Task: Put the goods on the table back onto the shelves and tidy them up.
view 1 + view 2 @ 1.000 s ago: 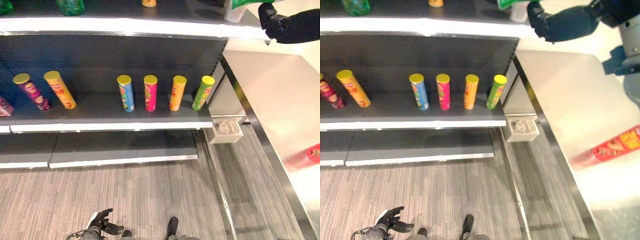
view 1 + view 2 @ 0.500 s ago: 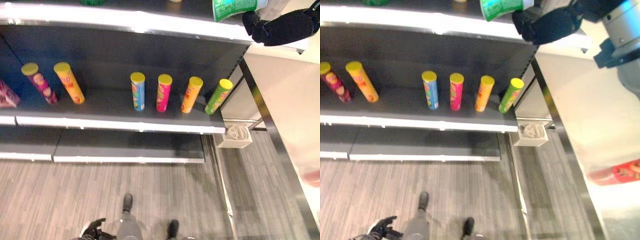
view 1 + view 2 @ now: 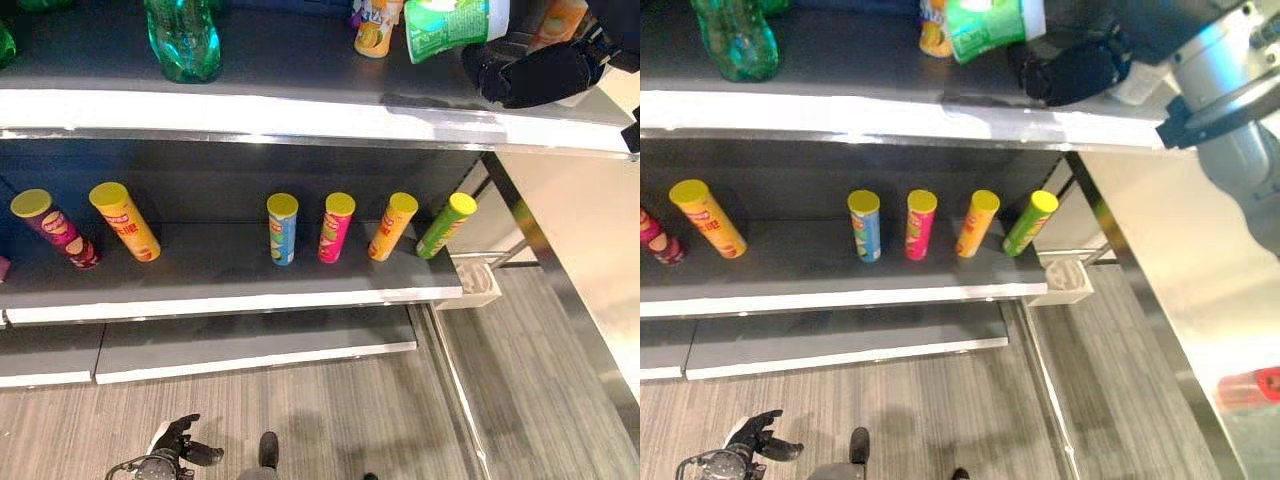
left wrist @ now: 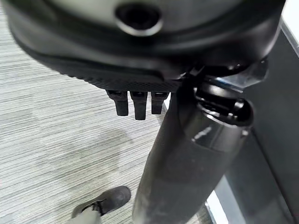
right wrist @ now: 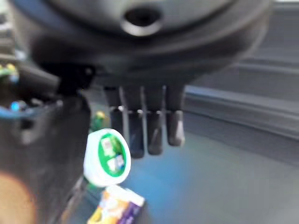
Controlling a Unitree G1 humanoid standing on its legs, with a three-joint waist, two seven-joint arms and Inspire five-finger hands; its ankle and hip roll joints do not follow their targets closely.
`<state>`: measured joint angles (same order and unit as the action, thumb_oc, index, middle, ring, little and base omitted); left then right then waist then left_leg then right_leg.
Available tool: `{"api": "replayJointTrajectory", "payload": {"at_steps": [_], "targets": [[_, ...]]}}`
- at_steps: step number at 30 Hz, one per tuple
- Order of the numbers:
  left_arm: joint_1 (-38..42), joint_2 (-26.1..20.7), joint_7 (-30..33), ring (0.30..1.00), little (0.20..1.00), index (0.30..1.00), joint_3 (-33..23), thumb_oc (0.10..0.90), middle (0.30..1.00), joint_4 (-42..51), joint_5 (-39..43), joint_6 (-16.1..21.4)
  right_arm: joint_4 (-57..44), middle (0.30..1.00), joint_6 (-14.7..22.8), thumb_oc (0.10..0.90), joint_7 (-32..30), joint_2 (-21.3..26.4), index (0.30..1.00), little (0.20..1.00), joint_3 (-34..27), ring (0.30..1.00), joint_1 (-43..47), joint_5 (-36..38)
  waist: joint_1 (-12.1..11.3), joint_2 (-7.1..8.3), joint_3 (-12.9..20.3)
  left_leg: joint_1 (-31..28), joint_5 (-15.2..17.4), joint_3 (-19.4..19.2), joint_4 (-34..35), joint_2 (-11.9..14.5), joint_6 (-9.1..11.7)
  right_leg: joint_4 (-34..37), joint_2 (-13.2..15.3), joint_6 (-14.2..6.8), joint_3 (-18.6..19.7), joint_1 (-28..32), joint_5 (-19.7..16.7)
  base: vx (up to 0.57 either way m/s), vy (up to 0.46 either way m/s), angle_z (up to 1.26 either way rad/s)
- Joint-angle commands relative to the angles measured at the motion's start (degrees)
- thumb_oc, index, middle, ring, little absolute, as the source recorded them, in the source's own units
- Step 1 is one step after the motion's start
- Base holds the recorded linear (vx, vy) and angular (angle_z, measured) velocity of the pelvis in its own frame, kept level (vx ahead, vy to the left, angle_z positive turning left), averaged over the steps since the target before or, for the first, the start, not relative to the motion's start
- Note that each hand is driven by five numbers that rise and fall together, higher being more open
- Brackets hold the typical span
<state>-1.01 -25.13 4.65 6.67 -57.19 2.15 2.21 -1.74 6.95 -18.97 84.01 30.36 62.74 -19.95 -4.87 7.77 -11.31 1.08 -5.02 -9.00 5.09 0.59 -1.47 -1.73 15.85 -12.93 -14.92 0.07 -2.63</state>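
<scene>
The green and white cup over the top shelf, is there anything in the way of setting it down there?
Partly. The right hand holds the green and white cup tilted above the top shelf. A small orange pack stands right beside it, and a green bottle stands further left; the dark shelf surface between them looks free.

A shop aisle: dark retail shelving with bright metal edges carries goods in spaced rows, crisp tubes standing on the middle shelf, green bottles above. Grey striped flooring and a steel table adjoin it.
</scene>
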Motion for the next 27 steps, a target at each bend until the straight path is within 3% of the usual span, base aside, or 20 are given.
{"api": "replayJointTrajectory", "payload": {"at_steps": [1,5,10,17,20,27], "targets": [[-1.6,-3.1,1.0,0.9,0.9,0.9,0.4,0.8,0.9,2.1,0.2,1.9,1.8,0.3,-4.2,0.4,-2.9,1.7,0.3,0.3,-3.1,0.3,7.8,1.3,-0.4,0.42,2.2,-2.0,6.0,2.9,-0.1,2.1,5.2,3.2,-1.9,-0.2,3.1,-1.7,-3.8,0.11,-0.086,-0.07],[-2.6,-1.8,1.0,0.9,0.9,0.9,-0.2,0.8,0.9,1.5,-0.1,2.0,-0.3,0.3,-3.1,0.4,-3.2,2.0,0.3,0.3,-3.4,0.3,6.9,0.3,-0.2,1.15,3.7,-3.1,6.5,3.0,-0.1,2.1,5.2,5.7,-2.5,-0.2,3.8,0.5,-5.1,0.11,-0.059,0.24],[-3.0,-0.5,0.7,0.9,0.9,0.9,0.8,0.8,0.9,1.1,-0.4,2.0,-2.1,0.3,-2.3,0.4,-1.8,3.7,0.3,0.3,1.0,0.3,10.4,-1.2,-0.2,2.32,4.9,-4.1,7.1,3.7,-0.1,3.2,6.0,6.7,-3.5,0.2,2.5,2.6,-3.8,0.08,-0.087,0.01],[-3.5,-0.8,0.7,0.9,0.9,0.9,1.0,0.8,0.9,-0.6,-0.9,1.9,-0.2,0.3,-2.1,0.4,-0.2,6.2,0.3,0.3,17.6,0.3,24.4,-5.7,-0.6,4.18,5.3,-4.3,7.0,4.4,-0.1,4.2,6.7,6.7,-4.2,0.6,1.4,3.7,-2.8,0.04,-0.049,0.11],[-3.6,-0.8,1.1,0.9,0.9,0.9,0.6,0.8,0.9,-1.0,-1.0,1.9,0.7,0.3,-2.0,0.4,-0.1,5.8,0.3,0.3,26.9,0.3,33.2,-7.2,-0.5,4.24,5.2,-4.1,6.9,4.6,-0.1,4.3,6.9,6.7,-4.2,0.6,1.0,3.7,-2.8,0.02,-0.027,0.04],[-3.5,-0.9,1.5,0.9,0.9,0.9,-0.1,0.8,0.9,-1.5,-1.2,2.0,0.4,0.3,-1.6,0.4,0.6,5.4,0.3,0.3,41.0,0.3,46.4,-10.1,-0.7,4.41,5.1,-3.4,6.7,5.1,-0.1,4.5,7.1,6.7,-4.1,0.5,0.0,3.9,-2.7,0.02,-0.013,0.11]]}}
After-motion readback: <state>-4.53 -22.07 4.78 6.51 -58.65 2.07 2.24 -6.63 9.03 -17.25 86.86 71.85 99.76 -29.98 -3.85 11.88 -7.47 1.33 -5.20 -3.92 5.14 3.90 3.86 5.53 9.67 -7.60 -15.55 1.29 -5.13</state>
